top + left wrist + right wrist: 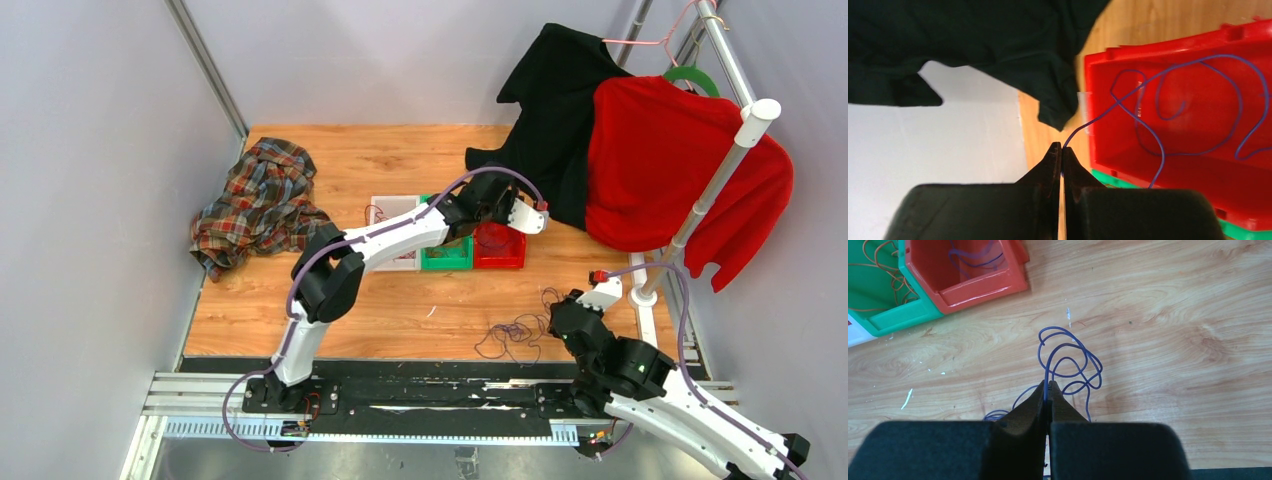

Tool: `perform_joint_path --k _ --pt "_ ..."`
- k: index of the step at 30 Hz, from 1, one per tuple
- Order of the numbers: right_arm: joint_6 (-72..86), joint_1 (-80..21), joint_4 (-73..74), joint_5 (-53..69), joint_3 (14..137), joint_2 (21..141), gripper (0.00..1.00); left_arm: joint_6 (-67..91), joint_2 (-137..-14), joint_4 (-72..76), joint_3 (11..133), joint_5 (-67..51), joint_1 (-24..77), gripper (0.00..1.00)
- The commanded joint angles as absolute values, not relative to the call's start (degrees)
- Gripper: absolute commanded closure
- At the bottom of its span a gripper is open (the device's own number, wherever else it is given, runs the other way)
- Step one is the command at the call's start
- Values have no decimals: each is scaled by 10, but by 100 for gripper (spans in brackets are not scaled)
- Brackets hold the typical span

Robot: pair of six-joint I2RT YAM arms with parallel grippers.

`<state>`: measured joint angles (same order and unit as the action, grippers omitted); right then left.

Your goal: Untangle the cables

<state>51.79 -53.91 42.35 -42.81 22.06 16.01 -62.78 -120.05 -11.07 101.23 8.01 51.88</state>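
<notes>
Both pincers are gripping purple cable, one at the bin and one over the table.

The left pincer [1062, 147] is squeezing tight on one purple strand [1118, 102], which is running ahead and to the right of its tips into the red bin [1168, 175] and coiling loosely there. The right pincer [1048, 386] is likewise nipping a strand of the purple heap [1047, 367], whose loops are lying on the wood just ahead of its tips. Each cable is looking hair-thin, limp and near weightless, so it is likely snagging on its own loops and slipping easily; a single run clear of crossings, near a free end, is looking like the best hold. Three bins are sitting in a row, white, green [898, 320] and red, well ahead and left of the right pincer, with orange cable [883, 265] in the green one. I cannot count the strands in either heap.
</notes>
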Motion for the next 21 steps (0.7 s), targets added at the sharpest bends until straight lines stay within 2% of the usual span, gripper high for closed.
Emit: perform_joint_path --k 1,7,12,16,17,19,21 --pt "541 -533 450 -455 240 155 99 -607 -1207 -120 1025 50 519 99" --pt "544 -533 449 -460 241 162 99 -575 -1244 -175 1074 23 517 99" --pt "546 -533 450 -462 245 159 99 -498 -1265 -286 1156 -71 500 82" --pt "548 -533 451 -461 253 159 99 -480 -1250 -363 1169 -156 488 72" --pt "549 -533 450 -460 256 160 99 -484 -1245 -385 1171 -175 484 66" --pt "546 -533 448 -457 264 165 99 -494 -1233 -419 1170 -194 482 41" --pt "538 -533 440 -453 273 170 99 -490 -1221 -438 1174 -208 479 29"
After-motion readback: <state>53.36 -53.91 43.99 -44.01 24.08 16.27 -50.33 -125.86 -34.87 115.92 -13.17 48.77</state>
